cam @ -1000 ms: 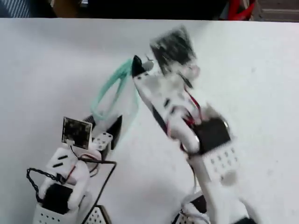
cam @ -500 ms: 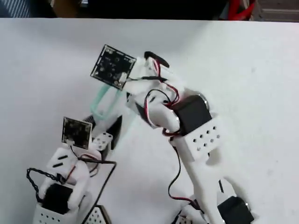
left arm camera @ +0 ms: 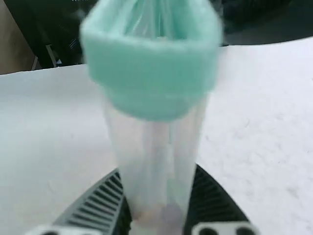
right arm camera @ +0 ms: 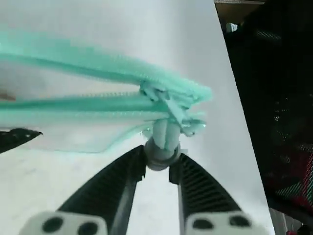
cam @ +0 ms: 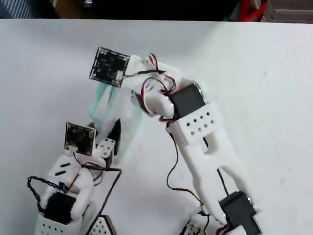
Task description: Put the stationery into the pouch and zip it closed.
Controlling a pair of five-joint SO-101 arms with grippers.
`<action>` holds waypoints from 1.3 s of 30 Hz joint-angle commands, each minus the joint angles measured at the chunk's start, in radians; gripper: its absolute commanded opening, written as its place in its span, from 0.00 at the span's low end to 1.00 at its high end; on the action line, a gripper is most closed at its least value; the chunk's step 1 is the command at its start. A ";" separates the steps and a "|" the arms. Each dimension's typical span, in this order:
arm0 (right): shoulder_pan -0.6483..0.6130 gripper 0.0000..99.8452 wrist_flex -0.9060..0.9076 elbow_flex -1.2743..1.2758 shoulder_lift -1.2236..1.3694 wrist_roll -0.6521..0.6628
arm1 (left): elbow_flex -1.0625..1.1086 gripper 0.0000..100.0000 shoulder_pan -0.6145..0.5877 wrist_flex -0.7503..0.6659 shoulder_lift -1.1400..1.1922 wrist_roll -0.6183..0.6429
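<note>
While held at both ends: clear plastic pouch (left arm camera: 154, 122) with mint-green zip.
Clamped in left gripper (left arm camera: 157, 191); pale zip pull (right arm camera: 163, 133) pinched tight by right gripper (right arm camera: 157, 155).

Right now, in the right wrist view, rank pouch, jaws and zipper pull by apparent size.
1. pouch, spanning the view.
2. right gripper jaws, enlarged by nearness to the camera, so unsure against the pouch.
3. zipper pull, clamped between them.
</note>
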 commanded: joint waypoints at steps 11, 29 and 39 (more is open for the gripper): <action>-0.251 0.02 0.200 -0.034 -0.188 0.006 | -0.008 0.07 0.007 -0.049 -0.007 0.000; -0.274 0.02 0.349 -0.213 -0.357 -0.078 | -0.008 0.02 0.005 -0.046 -0.007 -0.002; -0.110 0.27 0.265 -0.158 -0.160 -0.207 | -0.008 0.02 0.007 -0.049 -0.007 -0.002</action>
